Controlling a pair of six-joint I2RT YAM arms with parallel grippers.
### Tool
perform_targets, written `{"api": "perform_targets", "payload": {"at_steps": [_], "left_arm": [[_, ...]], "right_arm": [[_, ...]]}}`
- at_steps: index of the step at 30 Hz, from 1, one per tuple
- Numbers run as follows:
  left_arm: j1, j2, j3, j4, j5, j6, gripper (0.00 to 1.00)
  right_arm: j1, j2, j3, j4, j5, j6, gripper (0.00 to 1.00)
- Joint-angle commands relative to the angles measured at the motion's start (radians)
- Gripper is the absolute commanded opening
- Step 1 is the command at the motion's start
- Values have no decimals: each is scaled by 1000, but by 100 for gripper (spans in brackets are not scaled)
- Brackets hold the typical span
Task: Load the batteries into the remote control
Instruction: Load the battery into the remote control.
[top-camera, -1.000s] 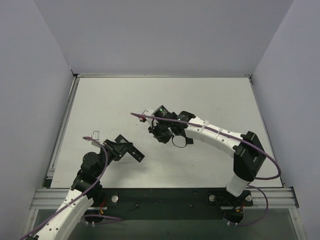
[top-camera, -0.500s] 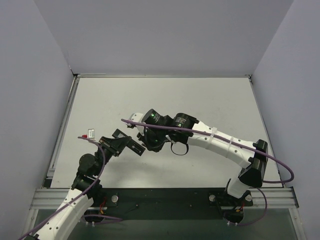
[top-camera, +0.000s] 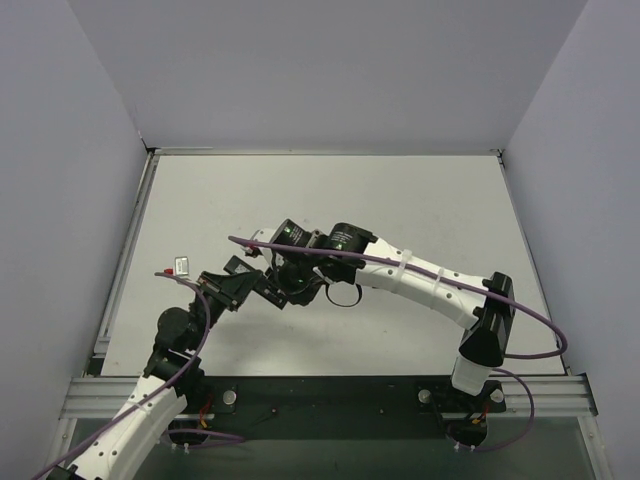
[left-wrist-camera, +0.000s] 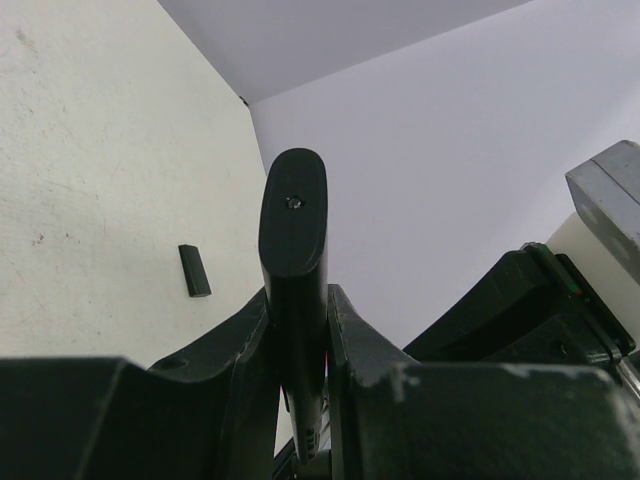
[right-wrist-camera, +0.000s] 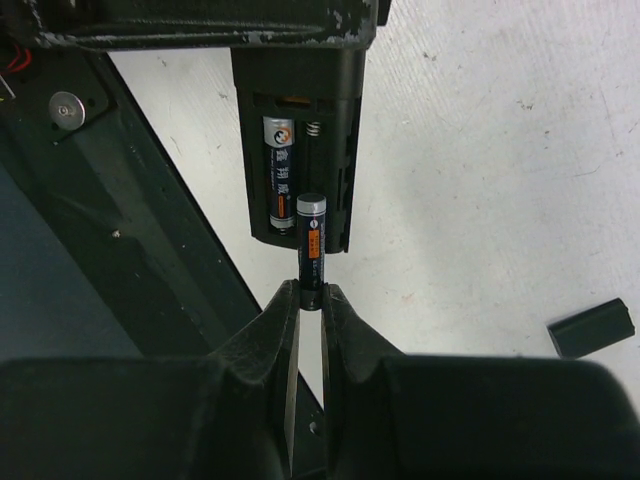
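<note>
First battery (right-wrist-camera: 281, 170) in remote control (right-wrist-camera: 246, 140), left side; second battery (right-wrist-camera: 311, 245) at its open end, possibly touching; cover (right-wrist-camera: 592, 327) on desk (right-wrist-camera: 480, 150), right.

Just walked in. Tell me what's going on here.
The left gripper is shut on the remote control, holding it up with its back uncovered. One battery already sits inside. The right gripper pinches the second battery at the end of the empty slot, not yet seated. The cover lies on the table.

No legible print on the batteries (right-wrist-camera: 311, 250).
</note>
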Motion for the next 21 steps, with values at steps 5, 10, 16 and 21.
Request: {"api": "perform_targets", "payload": {"at_steps": [5, 10, 16, 21], "left_arm": [[4, 26, -70, 110, 15, -7, 0], [2, 41, -67, 134, 24, -7, 0], [-1, 47, -65, 142, 32, -7, 0], [1, 47, -65, 148, 37, -7, 0]], "right_arm": [[7, 27, 73, -36, -5, 17, 0], [7, 43, 88, -46, -5, 18, 0], [7, 57, 98, -47, 15, 24, 0], [7, 65, 108, -46, 27, 26, 2]]}}
